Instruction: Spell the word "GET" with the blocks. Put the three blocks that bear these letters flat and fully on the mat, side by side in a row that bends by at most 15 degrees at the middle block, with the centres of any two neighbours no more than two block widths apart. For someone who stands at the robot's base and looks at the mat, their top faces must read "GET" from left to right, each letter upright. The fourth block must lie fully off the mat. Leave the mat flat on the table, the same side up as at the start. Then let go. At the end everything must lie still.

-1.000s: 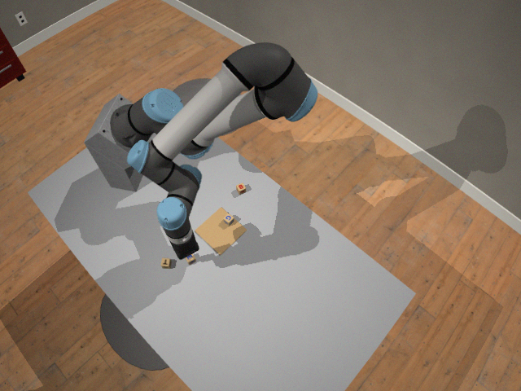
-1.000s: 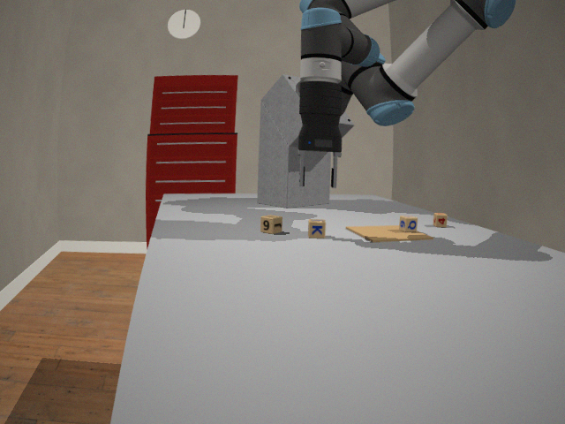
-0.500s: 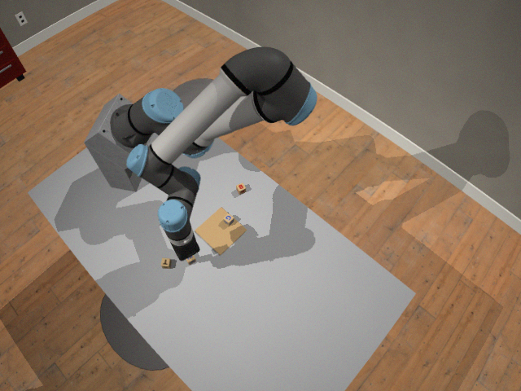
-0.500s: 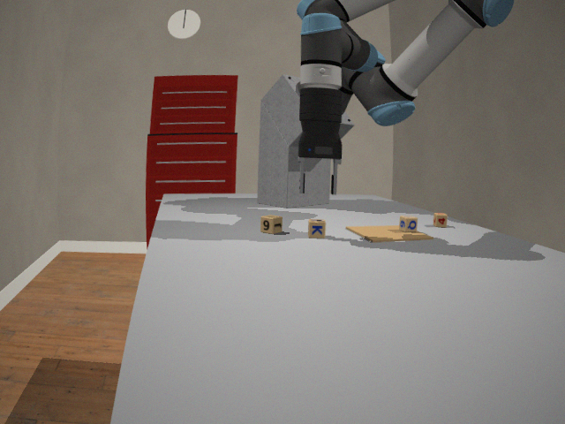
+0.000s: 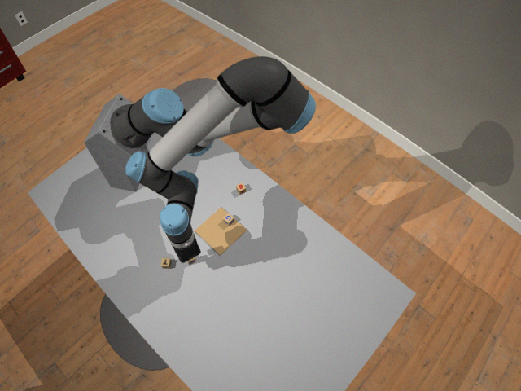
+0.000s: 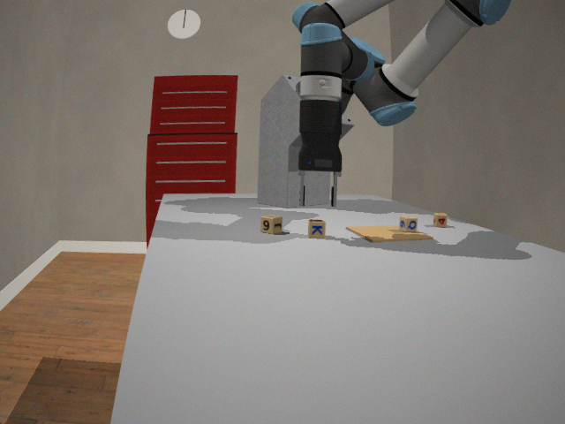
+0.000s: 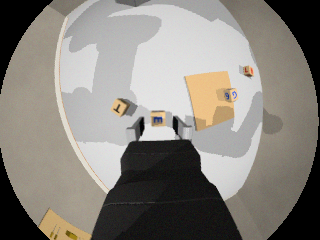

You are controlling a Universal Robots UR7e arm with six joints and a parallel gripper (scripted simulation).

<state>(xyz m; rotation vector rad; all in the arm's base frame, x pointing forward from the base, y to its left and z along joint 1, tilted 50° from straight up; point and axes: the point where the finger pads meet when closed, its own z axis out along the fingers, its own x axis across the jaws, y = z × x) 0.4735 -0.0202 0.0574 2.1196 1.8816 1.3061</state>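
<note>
The top view looks down steeply from well above the tabletop (image 5: 294, 303) (image 6: 328, 337) (image 7: 160, 65), far enough back to take in the whole arm and some floor. The exterior view sits low, just above the tabletop's far end, facing back across it toward the arm's pedestal (image 5: 111, 161) (image 6: 275, 150) and the red cabinet (image 5: 8, 63) (image 6: 193, 159). The wrist view is the closest, looking down past the gripper (image 6: 318, 189) (image 7: 159, 129) through a round, wide-angle frame. All three share the mat (image 5: 212, 233) (image 6: 373, 232) (image 7: 205, 95) and the blocks around it.

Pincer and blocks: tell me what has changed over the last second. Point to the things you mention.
The pincer (image 5: 190, 256) (image 6: 318, 205) (image 7: 158, 122) has moved down, nearer the E block (image 5: 191, 261) (image 6: 316, 229) (image 7: 158, 119). Nothing was gripped or released. The E, the T block (image 5: 165, 262) (image 6: 271, 224) (image 7: 120, 107), the G block (image 5: 228, 218) (image 6: 408, 223) (image 7: 231, 95), the red-lettered block (image 5: 240, 187) (image 6: 440, 220) (image 7: 248, 71) and the mat (image 5: 210, 229) (image 6: 373, 233) (image 7: 205, 95) show no visible shift.
</note>
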